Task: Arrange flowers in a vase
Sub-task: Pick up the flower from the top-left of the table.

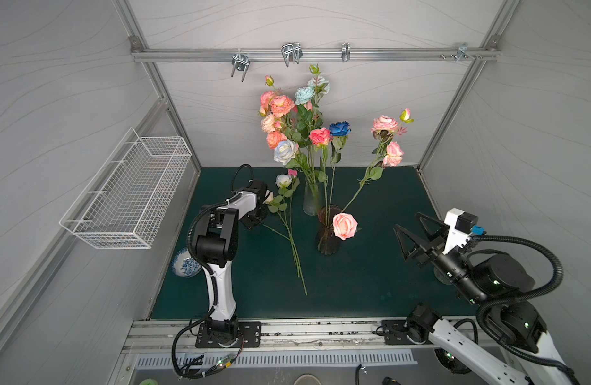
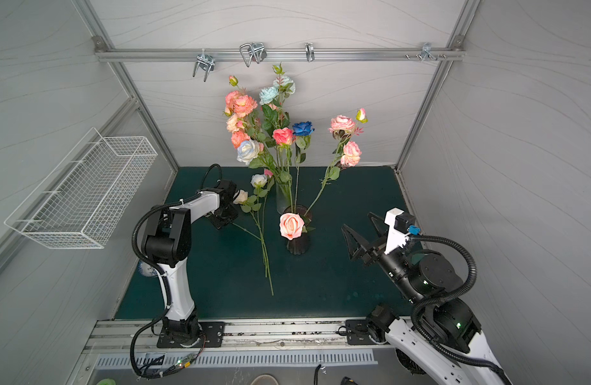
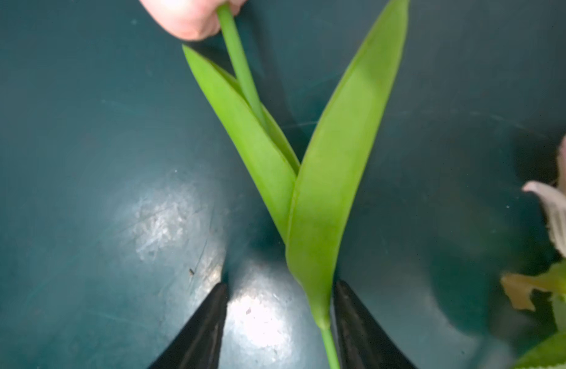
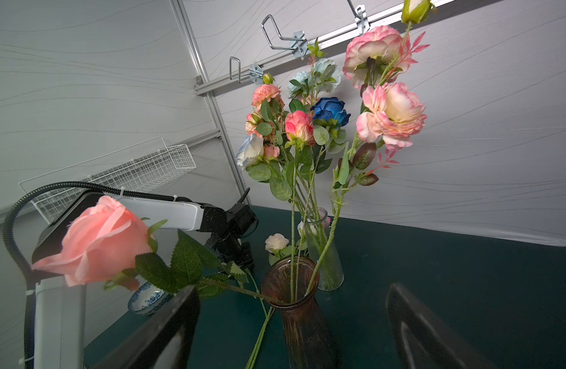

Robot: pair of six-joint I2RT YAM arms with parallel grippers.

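A dark brown vase (image 1: 329,240) (image 4: 302,319) mid-mat holds a leaning peach rose (image 1: 345,226) (image 4: 99,239), a deep blue rose (image 1: 339,128) and pink blooms (image 1: 384,125). Behind it, a clear glass vase (image 1: 311,200) carries a tall mixed bunch (image 1: 280,106). Loose flowers (image 1: 292,240) lie on the mat to the left. My left gripper (image 1: 254,218) (image 3: 280,284) hangs low beside them, open. A green stem with two long leaves (image 3: 323,191) runs between its jaws, close to one finger (image 3: 355,319), up to a pale bloom (image 3: 186,19). My right gripper (image 1: 407,221) (image 4: 293,289) is open and empty, right of the brown vase.
A white wire basket (image 1: 127,193) hangs on the left wall. A blue-and-white bowl (image 1: 185,265) sits at the mat's left edge behind the left arm. Metal hooks (image 1: 290,53) hang from the rear rail above the flowers.
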